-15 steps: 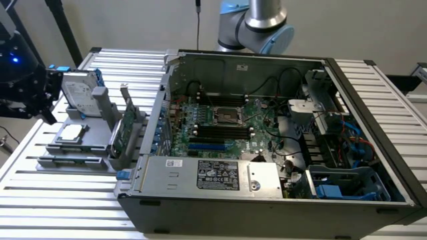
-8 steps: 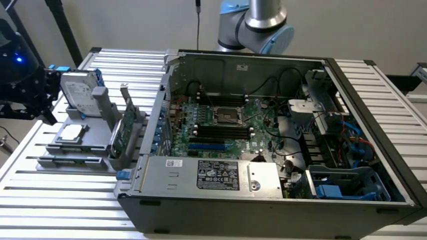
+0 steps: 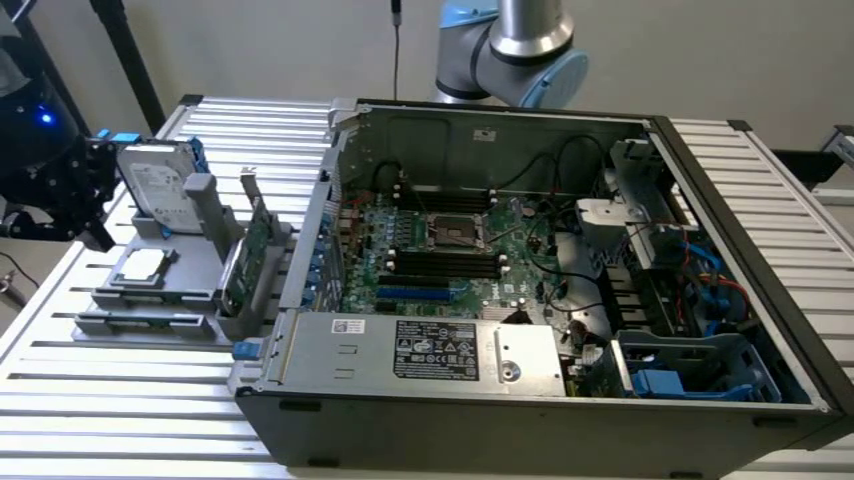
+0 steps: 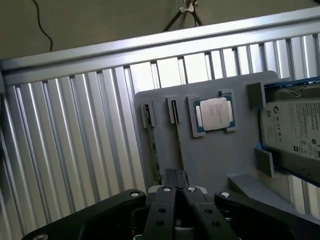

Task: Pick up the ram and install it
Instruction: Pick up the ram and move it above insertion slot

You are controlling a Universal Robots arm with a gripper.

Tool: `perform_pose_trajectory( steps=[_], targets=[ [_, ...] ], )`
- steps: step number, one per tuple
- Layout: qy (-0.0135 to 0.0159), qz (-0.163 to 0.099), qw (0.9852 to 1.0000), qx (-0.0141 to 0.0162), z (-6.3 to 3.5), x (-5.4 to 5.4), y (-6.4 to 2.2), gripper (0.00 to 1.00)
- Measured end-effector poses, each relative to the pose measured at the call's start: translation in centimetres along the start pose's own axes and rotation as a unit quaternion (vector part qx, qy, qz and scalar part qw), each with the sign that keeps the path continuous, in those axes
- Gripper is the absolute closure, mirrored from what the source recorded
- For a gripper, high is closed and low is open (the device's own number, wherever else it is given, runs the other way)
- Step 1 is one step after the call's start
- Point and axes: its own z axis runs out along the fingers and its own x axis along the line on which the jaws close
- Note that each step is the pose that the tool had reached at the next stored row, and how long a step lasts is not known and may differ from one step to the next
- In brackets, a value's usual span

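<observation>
Tool [image 4: 176, 176] shut and empty; long thin dark-green ram stick [image 4: 154, 150] lies just beside it toward eleven o'clock, long axis running twelve-to-six.

Thin green ram [image 4: 154, 150], edgewise in grey holder [image 4: 210, 160]

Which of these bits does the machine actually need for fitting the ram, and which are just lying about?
For the job: ram, claw (shut, near it), motherboard slots, open computer case.
Just lying about: processor, hard drive, expansion card.
</observation>
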Motion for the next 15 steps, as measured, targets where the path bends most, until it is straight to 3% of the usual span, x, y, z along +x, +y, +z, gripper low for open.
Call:
perform_pose_trajectory(
  steps=[5, 15],
  targets=[
    [0.0006, -0.034, 0.9994, -0.0004, 0.01, 0.01, -0.08, 0.89],
    [0.0007, -0.039, 0.9992, -0.0006, 0.09, 0.49, -0.54, 0.89]
  ],
)
